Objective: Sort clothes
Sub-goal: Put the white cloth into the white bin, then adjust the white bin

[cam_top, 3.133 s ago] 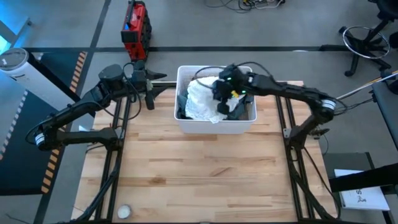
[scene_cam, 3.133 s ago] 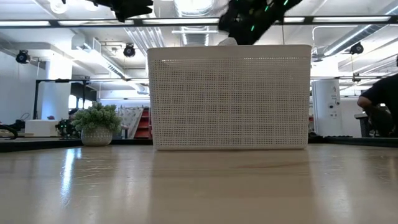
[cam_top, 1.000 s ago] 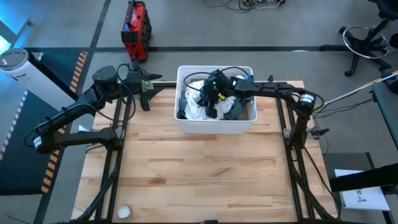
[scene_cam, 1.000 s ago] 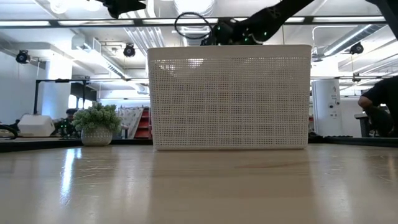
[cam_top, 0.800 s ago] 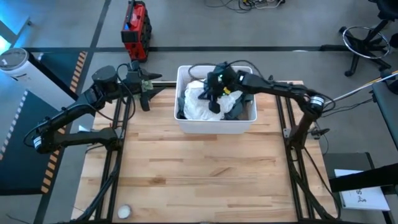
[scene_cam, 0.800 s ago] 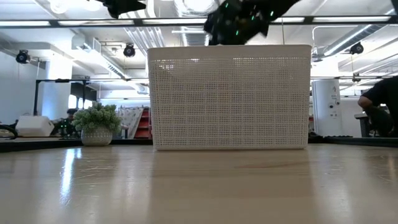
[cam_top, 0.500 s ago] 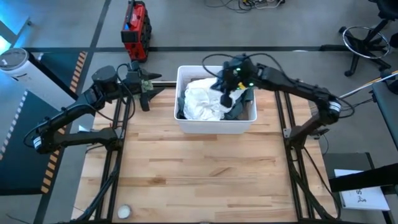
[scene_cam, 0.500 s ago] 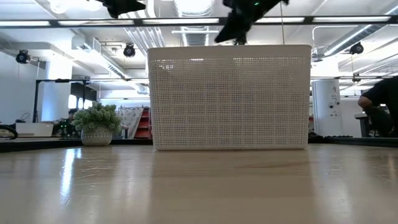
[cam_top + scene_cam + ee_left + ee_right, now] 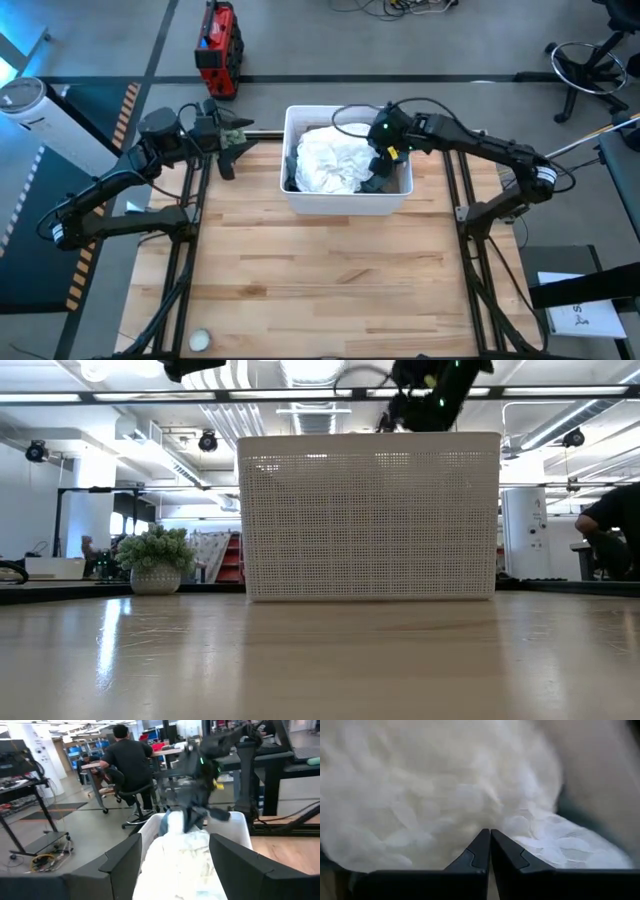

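The clothes lie heaped in a white plastic bin (image 9: pixel 345 207) at the table's far middle. A white lacy piece (image 9: pixel 328 160) lies on top, and a dark grey piece (image 9: pixel 386 182) is bunched against the bin's right wall. My right gripper (image 9: pixel 384 152) hangs shut over the right part of the bin, slanting down at the lacy piece (image 9: pixel 445 785), with nothing between its fingers. My left gripper (image 9: pixel 238 148) stands open and level beyond the table's far left corner. It faces the bin (image 9: pixel 235 822), and its fingers are well apart in the left wrist view (image 9: pixel 172 870).
A small potted plant (image 9: pixel 155 560) stands behind the table's left part. A small white round thing (image 9: pixel 201 340) lies at the near left corner. The bare wooden top (image 9: pixel 330 280) spreads in front of the bin. A person (image 9: pixel 127 755) sits at a desk beyond.
My right gripper has moved away from the middle of the heap. It has swung toward the bin's right side and tipped more steeply downward, staying shut. The white lacy piece, which the arm partly covered before, now lies uncovered on top.
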